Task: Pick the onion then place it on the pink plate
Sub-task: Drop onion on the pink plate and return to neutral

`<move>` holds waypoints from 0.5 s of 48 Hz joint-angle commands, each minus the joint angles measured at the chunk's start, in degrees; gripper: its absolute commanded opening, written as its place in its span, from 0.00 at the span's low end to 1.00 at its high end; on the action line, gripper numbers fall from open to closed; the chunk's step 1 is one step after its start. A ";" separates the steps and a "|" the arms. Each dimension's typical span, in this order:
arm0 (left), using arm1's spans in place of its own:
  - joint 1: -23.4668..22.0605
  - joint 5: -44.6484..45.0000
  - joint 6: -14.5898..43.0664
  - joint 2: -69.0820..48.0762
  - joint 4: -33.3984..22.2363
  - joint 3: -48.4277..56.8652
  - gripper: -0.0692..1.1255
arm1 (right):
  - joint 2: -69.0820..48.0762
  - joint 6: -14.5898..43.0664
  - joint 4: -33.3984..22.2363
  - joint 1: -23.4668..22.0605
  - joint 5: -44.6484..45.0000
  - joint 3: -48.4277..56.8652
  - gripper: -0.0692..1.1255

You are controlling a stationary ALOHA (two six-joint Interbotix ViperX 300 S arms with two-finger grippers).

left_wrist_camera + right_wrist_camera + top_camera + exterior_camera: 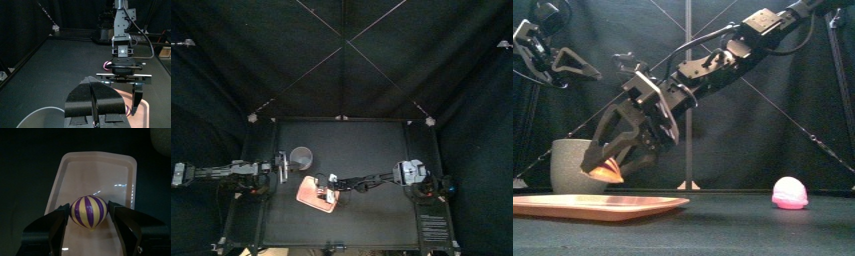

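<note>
The onion [89,211], a small ball striped purple and yellow, sits between the jaws of my right gripper [89,207], which is shut on it. In the front view the right gripper [609,165] hangs tilted a little above the pink plate [593,205], with the onion [603,171] clear of the plate's surface. From above, the right gripper [329,186] is over the plate [310,194]. My left gripper [94,84] rests shut and holds nothing, left of the plate and raised off the table.
A tall grey speckled cup [572,165] stands just behind the plate's left end, close to the right gripper. A pink and white egg-shaped toy [790,192] lies on the table to the right.
</note>
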 commanded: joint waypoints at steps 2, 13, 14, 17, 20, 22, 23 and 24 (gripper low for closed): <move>0.26 -0.44 0.00 0.18 0.00 -0.44 0.11 | -0.35 -0.18 0.53 -0.09 0.97 -2.64 0.84; 0.26 -0.26 0.00 0.18 0.09 -0.35 0.11 | -1.23 -0.26 0.09 0.09 1.05 -3.16 0.88; 0.26 -0.35 0.00 0.18 0.09 -0.35 0.11 | -1.32 -0.18 0.09 0.09 1.05 -3.16 0.88; 0.26 -0.35 0.00 0.18 0.09 -0.35 0.11 | -1.58 -0.18 0.18 0.00 1.05 -3.08 0.88; 0.26 -0.26 0.00 0.18 0.09 -0.26 0.11 | -2.11 -0.26 -0.09 0.00 0.97 -2.99 0.88; 0.26 -0.35 0.00 0.18 0.09 -0.35 0.11 | -2.64 -0.35 -0.09 -0.09 0.88 -2.90 0.88; 0.26 -0.26 0.00 0.18 0.09 -0.35 0.11 | -2.99 -0.44 -0.35 -0.09 0.79 -2.81 0.88; 0.35 -0.35 0.00 0.18 0.09 -0.35 0.11 | -3.52 -0.53 -0.53 -0.09 0.62 -2.81 0.88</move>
